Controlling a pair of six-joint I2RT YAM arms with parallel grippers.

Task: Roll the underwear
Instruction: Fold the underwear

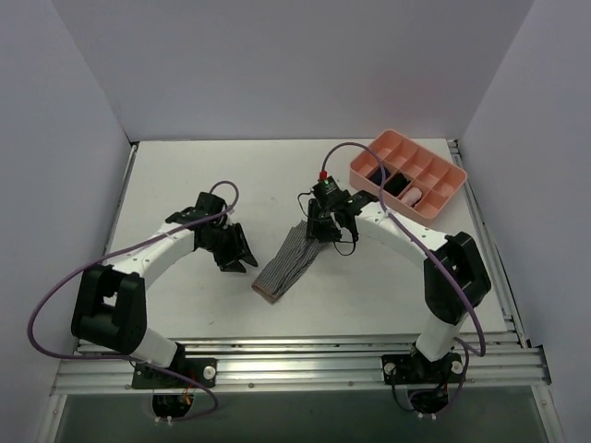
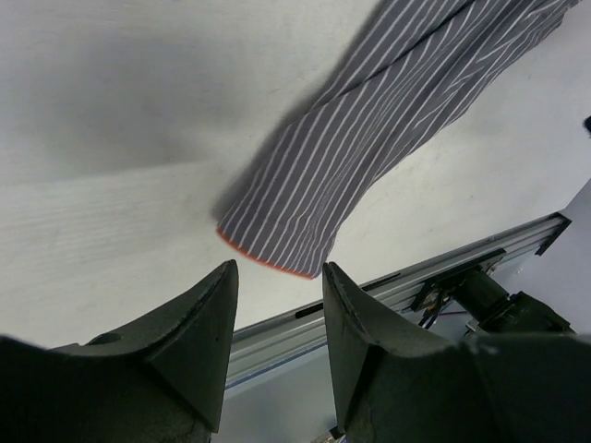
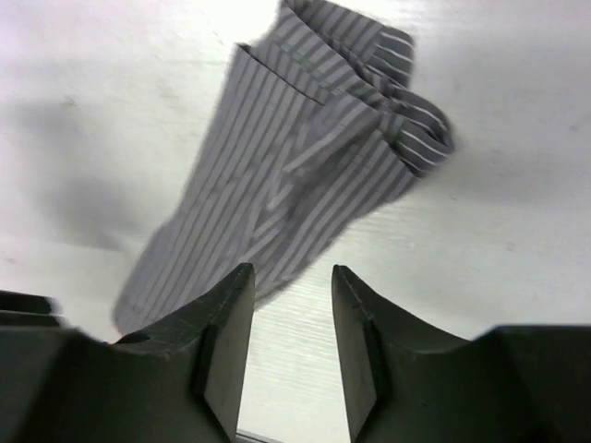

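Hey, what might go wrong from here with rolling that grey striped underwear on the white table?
The grey striped cloth underwear is bunched at its far end, so a roll started there may come out lopsided. The left gripper and right gripper are both open, holding nothing; a pinch might catch only the top layer and unfold the strip. Its orange-edged near end lies unpinned and may slide.

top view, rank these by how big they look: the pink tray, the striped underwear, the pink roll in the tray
1. pink plastic divided tray
2. grey striped cloth underwear, long but narrower
3. small pink rolled bundle in the tray, smallest
All lie about equally far from the camera.
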